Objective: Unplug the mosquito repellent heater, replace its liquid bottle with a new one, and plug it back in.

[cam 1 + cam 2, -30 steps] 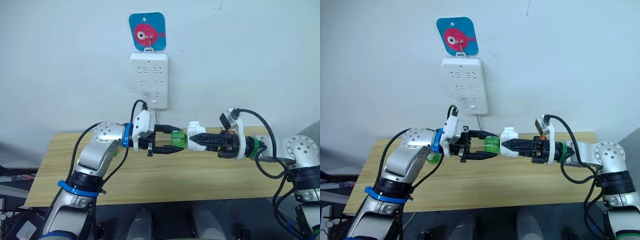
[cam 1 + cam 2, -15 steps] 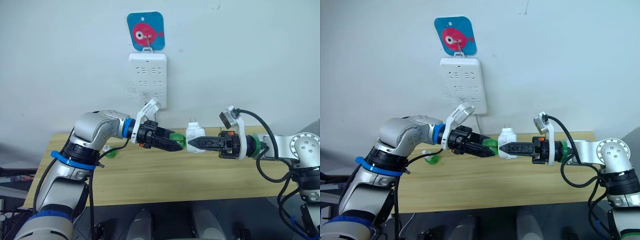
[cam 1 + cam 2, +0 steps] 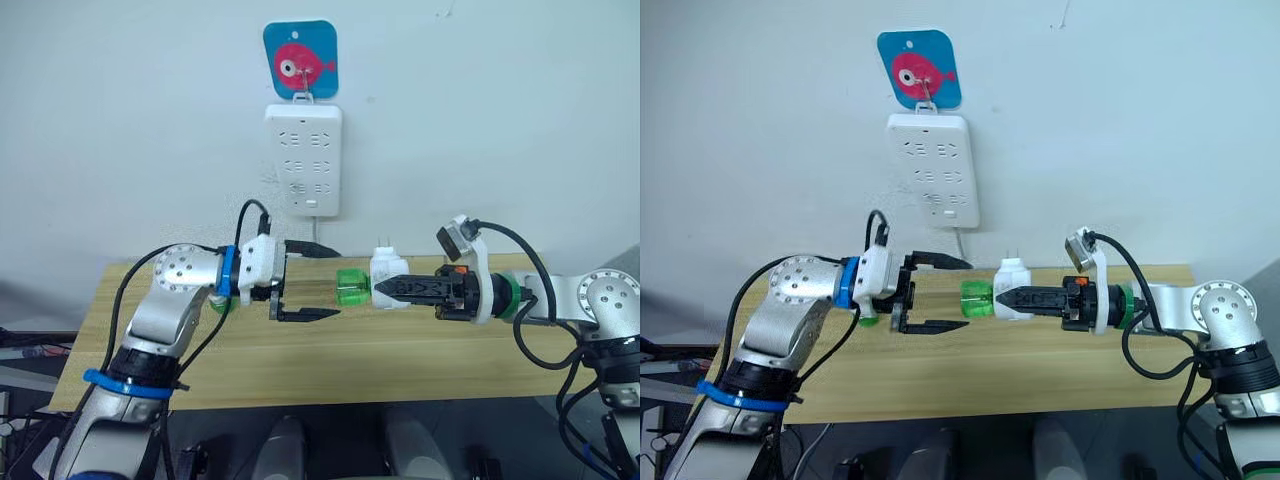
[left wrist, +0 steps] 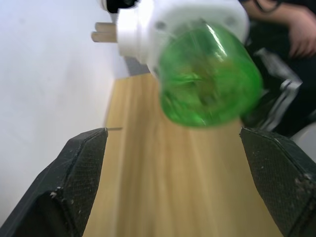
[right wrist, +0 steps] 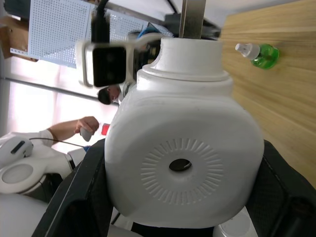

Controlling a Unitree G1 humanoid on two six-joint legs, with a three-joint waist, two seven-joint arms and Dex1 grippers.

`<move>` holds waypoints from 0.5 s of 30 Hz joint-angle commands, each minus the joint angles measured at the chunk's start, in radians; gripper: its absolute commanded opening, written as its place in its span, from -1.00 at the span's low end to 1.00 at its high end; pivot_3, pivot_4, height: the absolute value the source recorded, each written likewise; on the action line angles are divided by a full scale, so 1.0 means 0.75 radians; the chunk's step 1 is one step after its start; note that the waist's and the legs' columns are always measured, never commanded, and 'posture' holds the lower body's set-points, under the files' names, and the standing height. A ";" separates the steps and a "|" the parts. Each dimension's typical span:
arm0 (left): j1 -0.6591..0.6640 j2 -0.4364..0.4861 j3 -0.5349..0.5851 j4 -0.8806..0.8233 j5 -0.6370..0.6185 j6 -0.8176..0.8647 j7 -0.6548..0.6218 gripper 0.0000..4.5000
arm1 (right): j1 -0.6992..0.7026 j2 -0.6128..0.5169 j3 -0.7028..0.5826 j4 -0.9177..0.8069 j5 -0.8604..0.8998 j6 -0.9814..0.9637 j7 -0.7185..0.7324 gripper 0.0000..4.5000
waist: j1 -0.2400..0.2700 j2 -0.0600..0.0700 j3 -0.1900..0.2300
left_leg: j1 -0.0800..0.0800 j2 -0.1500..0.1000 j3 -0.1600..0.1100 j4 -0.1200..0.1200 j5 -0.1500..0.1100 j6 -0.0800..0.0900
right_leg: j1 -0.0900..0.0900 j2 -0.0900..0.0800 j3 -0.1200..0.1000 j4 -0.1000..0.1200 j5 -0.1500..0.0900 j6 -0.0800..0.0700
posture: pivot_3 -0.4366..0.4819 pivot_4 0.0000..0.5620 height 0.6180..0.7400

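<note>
Two grippers meet in mid-air above the wooden table [image 3: 320, 360], in front of the white wall power strip [image 3: 303, 158] that hangs under a fish hook plate [image 3: 300, 60].

Left eye view: right gripper [image 3: 383, 290] is pinched on the mosquito repellent heater [image 3: 385, 279], prongs pointing up, unit clear of the strip. The liquid bottle [image 3: 352, 286] sticks out sideways from the heater toward the left arm. Left gripper [image 3: 322, 284] is spread wide, one finger above and one below, tips just short of the bottle and not touching it.

Right eye view: same layout; a gap shows between the spread left fingertips and the green bottle. A bit of green peeks out behind the left wrist, low on the table.

Left wrist view: bottle base faces the camera, seated in the white heater body, between the two open fingers [image 4: 79, 173] but ahead of them.

Right wrist view: heater vent face is close up, clamped between the black fingers. The new one [image 5: 257, 53] stands upright on the table, white cap on, well apart.

Judgement: unplugging is done. Old bottle still in the heater; removal, fitting the capped bottle and re-plugging all remain.
</note>
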 commanded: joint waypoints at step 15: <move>0.020 -0.146 -0.052 0.063 0.071 -0.439 0.138 0.48 | -0.040 0.062 -0.063 0.027 0.048 -0.007 -0.061 0.34 | -0.001 0.000 0.000 | -0.002 -0.001 0.000 0.001 0.000 0.000 | 0.000 0.000 0.000 -0.003 0.003 0.003 | -0.16 -0.29 1.00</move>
